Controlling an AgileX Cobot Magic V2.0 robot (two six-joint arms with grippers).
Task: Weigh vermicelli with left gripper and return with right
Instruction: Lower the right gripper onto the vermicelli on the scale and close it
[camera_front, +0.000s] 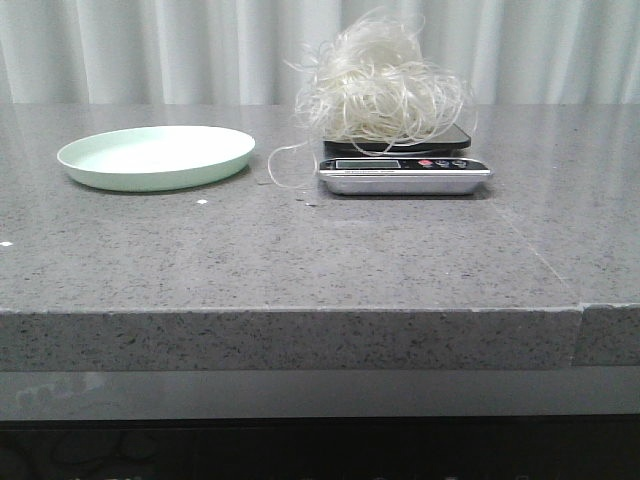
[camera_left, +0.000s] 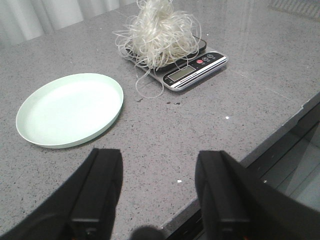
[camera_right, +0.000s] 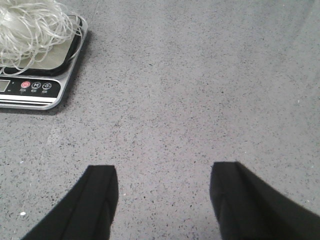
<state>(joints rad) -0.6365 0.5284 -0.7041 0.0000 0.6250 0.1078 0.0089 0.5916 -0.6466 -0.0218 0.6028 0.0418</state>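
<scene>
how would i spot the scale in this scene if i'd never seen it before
On the grey stone table, look right of the pale green plate. The scale is the low silver slab with a small display and round buttons on its front edge. Unlike the empty plate, it carries a fluffy tangle of off-white vermicelli.

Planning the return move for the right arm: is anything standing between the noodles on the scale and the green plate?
Nothing visible does. The tangle of off-white vermicelli sits on the silver kitchen scale, and only bare grey stone countertop lies between it and the empty pale green round plate.
</scene>
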